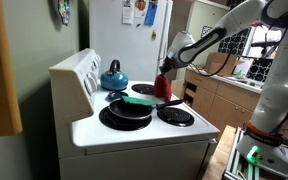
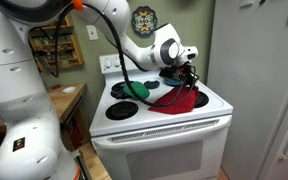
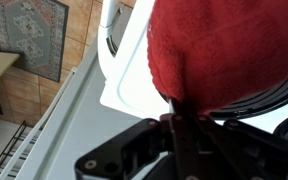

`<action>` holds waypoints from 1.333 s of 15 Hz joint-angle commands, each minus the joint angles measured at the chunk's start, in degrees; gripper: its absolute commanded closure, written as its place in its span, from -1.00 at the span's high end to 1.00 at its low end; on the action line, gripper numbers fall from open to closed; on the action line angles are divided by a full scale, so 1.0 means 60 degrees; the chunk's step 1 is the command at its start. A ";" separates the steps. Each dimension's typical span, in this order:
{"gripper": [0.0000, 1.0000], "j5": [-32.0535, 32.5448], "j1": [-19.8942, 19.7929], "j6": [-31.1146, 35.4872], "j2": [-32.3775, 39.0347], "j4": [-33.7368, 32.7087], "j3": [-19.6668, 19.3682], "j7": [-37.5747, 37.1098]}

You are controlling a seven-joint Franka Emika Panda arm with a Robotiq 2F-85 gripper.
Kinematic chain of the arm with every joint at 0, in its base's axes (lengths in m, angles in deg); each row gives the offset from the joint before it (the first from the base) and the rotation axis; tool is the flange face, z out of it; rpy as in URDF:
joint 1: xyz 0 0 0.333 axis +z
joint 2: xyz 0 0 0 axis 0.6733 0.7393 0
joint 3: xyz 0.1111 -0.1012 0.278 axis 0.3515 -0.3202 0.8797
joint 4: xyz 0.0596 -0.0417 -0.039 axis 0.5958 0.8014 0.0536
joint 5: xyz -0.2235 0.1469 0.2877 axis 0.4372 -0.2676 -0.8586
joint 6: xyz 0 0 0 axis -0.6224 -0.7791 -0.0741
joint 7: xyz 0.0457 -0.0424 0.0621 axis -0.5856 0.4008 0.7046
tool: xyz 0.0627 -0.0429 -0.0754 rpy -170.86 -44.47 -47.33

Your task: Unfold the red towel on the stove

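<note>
Item: red towel (image 1: 164,90); dark red soft cloth, partly lifted above the stove (image 1: 134,135); the top was gathered to a narrow peak at the gripper (image 1: 167,68); in that exterior view the long axis ran near upright, narrow end up, broad end down toward the burners; in an exterior view (image 2: 176,99) the cloth fell from the peak and fanned out low and wide, its lower edge lying on the stove top beside the front edge; whether any fold remained could not be told.

Tool: gripper, jaws closed and pinching the upper edge of the red towel; in the wrist view (image 3: 179,130) the dark fingers met on the cloth, which filled the upper right of the picture (image 3: 224,50).

Support: stove, white, coil burners, raised back panel.

Other pieces: blue kettle (image 1: 113,76) on a rear burner; black pan (image 1: 119,112) on a front burner, well apart from the towel; flat green object (image 1: 140,101) lying across the pan, near the cloth; white refrigerator (image 1: 134,45) behind; patterned rug (image 3: 29,35) on the floor.
</note>
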 commanded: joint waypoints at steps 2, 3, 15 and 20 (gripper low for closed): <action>-0.16 0.0018 0.0314 -0.0098 0.0403 -0.0558 0.0097 -0.0550; -0.02 0.0111 0.0377 -0.0097 0.0344 -0.0588 0.0129 -0.0790; 1.00 -0.3996 0.1505 -0.2387 -0.1440 0.0938 0.0332 0.1032; 1.00 -0.5633 0.1718 -0.4845 -0.1491 0.1135 0.0266 0.1865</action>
